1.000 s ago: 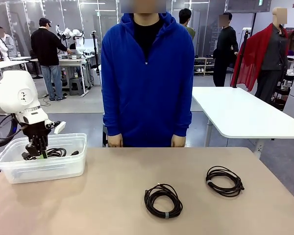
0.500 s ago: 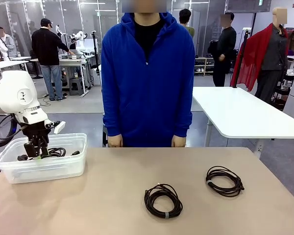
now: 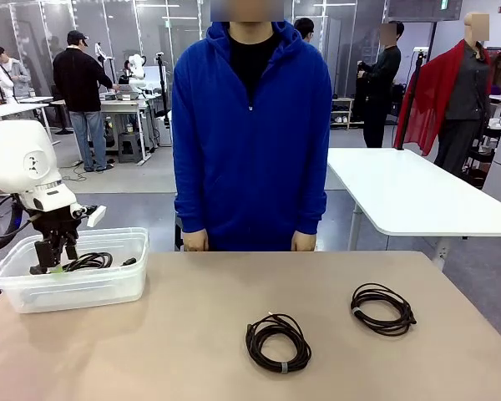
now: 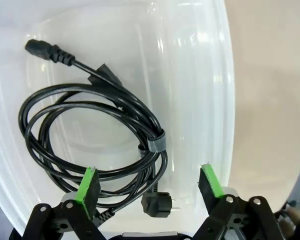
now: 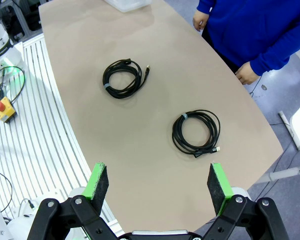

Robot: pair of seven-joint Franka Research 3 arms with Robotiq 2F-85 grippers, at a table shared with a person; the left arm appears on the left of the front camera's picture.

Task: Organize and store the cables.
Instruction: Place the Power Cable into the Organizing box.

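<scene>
- The left gripper is hanging wide open inside the rim of the clear plastic bin, and its green pads are gripping nothing.
- Right beneath it, a binned cable is lying on the bin floor. It is a thin black cord wound into a loose round coil and cinched by a small grey band.
- A straight connector is trailing off the far side of the coil, and an angled plug is sitting low between the two fingers.
- One pad is hovering over the coil's near edge, and the other is hovering over bare bin floor just beside the band.
- The right gripper is also gaping wide and empty, looking down from high above the tan table.
- Two more black coils are lying flat on the table, apart from each other and well away from both grippers. The middle coil is carrying a pale band, and the right-hand coil is lying farther to the robot's right.
</scene>
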